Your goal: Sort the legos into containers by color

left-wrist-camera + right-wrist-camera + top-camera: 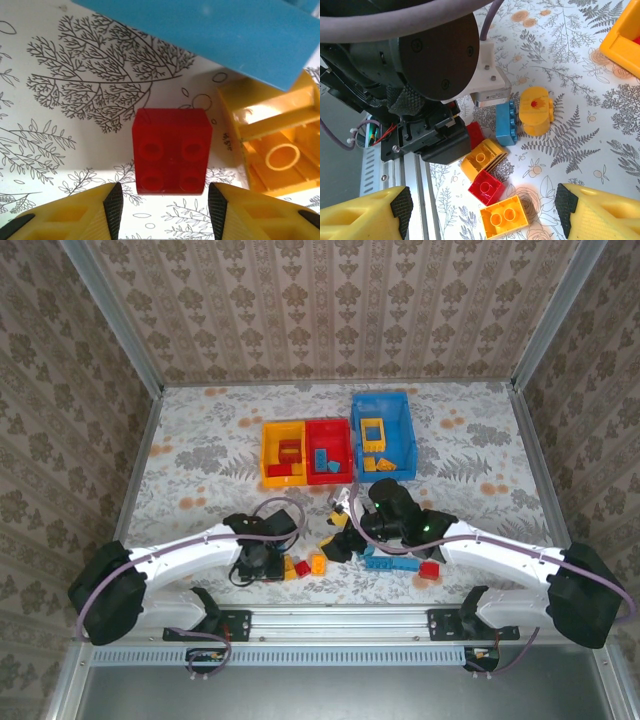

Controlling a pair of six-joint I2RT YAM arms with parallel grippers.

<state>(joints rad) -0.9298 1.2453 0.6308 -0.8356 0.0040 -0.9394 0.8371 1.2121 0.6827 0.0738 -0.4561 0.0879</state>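
Observation:
In the left wrist view a red four-stud lego (pixel 171 151) lies flat on the table, its near edge just between my left gripper's (pixel 165 212) fingertips. The jaws are open, with a sliver of table showing on each side. A blue lego (pixel 210 35) and an upturned yellow lego (pixel 277 145) lie beside it. My right gripper (pixel 484 212) hovers wide open over a red lego (pixel 489 186) and a yellow lego (pixel 504 216). From above, the yellow bin (pixel 266 455), red bin (pixel 347 445) and blue bin (pixel 408 435) stand in a row behind both grippers.
The left arm's black wrist body (pixel 427 135) sits close to the right gripper's working spot. A blue lego (pixel 505 122) and a round yellow piece (pixel 535 110) lie further out. More legos (pixel 385 562) are scattered along the near edge by the metal rail (pixel 330 620).

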